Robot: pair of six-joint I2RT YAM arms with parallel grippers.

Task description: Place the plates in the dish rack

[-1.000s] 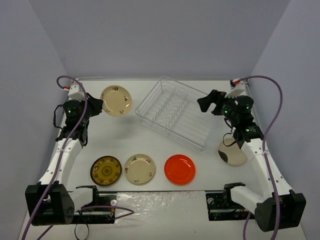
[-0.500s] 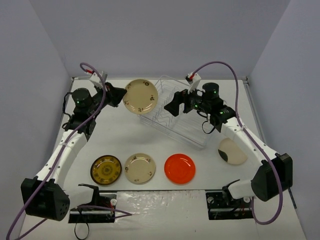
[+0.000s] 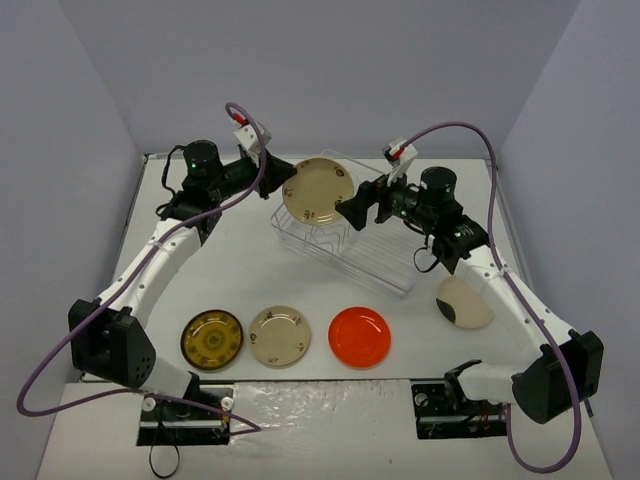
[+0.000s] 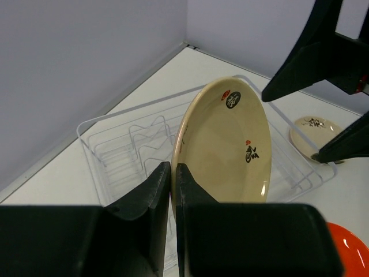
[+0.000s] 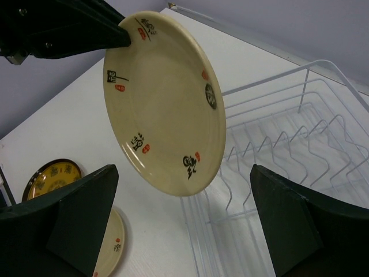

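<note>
The left gripper (image 3: 284, 187) is clamped on the rim of 1 cream plate (image 3: 318, 190), holding it on edge above the left end of the dish rack (image 3: 392, 262), probably so it can slide down between the upright prongs. The right gripper (image 3: 356, 210) hangs spread wide and empty just beside the plate's opposite edge, seemingly ready to steady it. The other 4 plates (image 3: 280, 336) lie flat on the table (image 3: 250, 270), outside the rack.

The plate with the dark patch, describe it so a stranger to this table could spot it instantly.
Find the wire dish rack mid-table, then look just off its near right corner. A cream plate lies flat there alone; unlike the three plates lined along the near edge, it carries one big dark patch.
</note>
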